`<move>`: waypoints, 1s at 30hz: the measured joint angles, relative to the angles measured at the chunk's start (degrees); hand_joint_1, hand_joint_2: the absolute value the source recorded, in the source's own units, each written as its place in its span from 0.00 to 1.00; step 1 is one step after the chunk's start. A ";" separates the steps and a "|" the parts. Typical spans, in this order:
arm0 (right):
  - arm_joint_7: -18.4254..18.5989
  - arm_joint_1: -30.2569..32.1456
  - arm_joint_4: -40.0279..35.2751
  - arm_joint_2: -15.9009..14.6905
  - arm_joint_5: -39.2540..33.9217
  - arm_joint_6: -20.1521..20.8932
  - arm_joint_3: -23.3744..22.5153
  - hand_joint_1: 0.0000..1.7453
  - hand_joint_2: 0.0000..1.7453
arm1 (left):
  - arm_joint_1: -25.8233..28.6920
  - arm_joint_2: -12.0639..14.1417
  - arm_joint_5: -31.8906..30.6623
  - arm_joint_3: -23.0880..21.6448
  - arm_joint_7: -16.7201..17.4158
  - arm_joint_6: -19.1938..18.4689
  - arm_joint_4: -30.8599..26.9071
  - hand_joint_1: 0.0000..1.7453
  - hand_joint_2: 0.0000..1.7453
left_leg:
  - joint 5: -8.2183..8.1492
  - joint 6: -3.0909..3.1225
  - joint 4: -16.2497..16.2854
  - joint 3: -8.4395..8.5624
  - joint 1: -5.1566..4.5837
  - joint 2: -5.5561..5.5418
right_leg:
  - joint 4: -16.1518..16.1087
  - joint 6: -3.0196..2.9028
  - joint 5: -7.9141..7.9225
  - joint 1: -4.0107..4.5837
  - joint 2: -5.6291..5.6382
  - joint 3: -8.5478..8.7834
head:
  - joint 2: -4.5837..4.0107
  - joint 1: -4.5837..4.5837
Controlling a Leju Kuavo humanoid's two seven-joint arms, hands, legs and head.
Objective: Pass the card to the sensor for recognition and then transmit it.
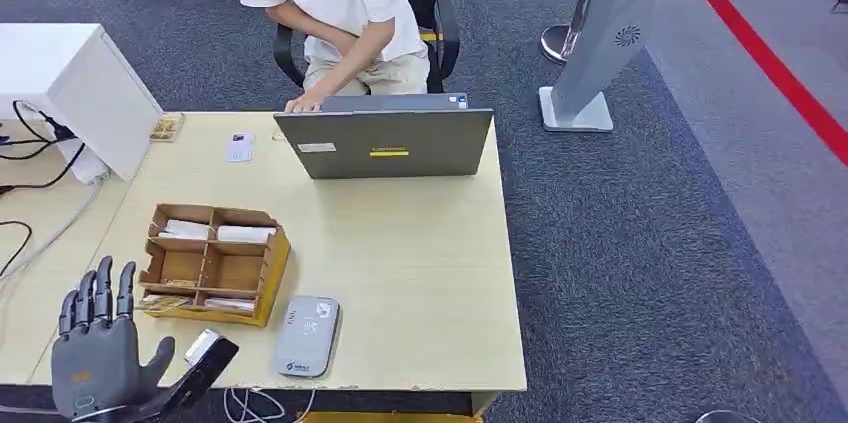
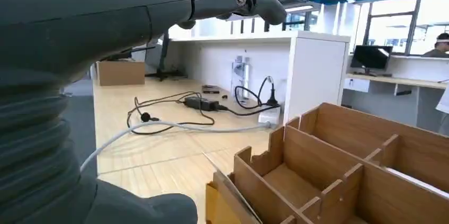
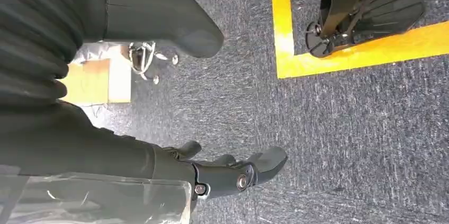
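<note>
Head view of the pale wooden counter (image 1: 420,253), with the wooden divided box (image 1: 213,263) taken as the landmark. White cards (image 1: 245,234) lie in the box's far compartments, and further cards in its near ones. Just beside the box's near right corner lies the grey sensor (image 1: 306,336), flat on the counter. Beyond the box, a single card (image 1: 239,147) lies near the counter's far edge, and to the right of that card stands the open grey laptop (image 1: 388,139), behind which a seated person (image 1: 345,13) rests a hand on its lid. Black cables (image 1: 35,143) and a white cabinet (image 1: 75,83) lie to the far left of the box. The left robot hand (image 1: 100,348) hovers near the box's near left corner, fingers spread and upright, holding nothing. The right robot hand (image 3: 233,173) hangs over grey carpet (image 3: 344,144), fingers loosely extended and empty.
</note>
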 joint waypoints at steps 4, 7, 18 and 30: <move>0.13 -0.01 0.00 0.00 0.09 0.00 0.00 0.00 1.00 | 0.19 -0.41 -0.18 0.68 0.02 -0.04 0.00 0.00 1.00 | 0.00 0.00 0.00 0.00 0.00 -0.01 | 0.00 0.00 0.00 0.00 0.00 0.00 | 0.00 0.00; 0.15 -0.01 0.00 0.00 0.61 0.02 0.00 0.00 1.00 | 0.24 -0.57 -0.55 0.92 0.26 -0.02 0.07 0.00 1.00 | 0.00 0.00 0.00 0.00 0.00 0.00 | 0.00 0.00 0.00 0.00 0.00 0.00 | 0.00 -0.02; 0.15 -0.10 0.00 0.00 1.38 0.07 0.00 0.00 1.00 | -0.48 -1.11 -1.27 4.77 0.70 1.09 3.41 0.00 1.00 | 0.00 0.00 0.00 0.01 0.00 0.00 | 0.00 0.00 0.00 0.00 0.00 0.00 | 0.00 -0.02; 0.15 -0.15 0.00 0.04 2.51 0.11 0.02 0.00 1.00 | -2.28 -1.73 -3.23 7.23 -1.16 5.00 6.93 0.00 1.00 | 0.00 0.00 0.00 0.02 0.00 0.01 | 0.00 0.00 0.00 0.00 0.00 -0.01 | 0.00 -0.02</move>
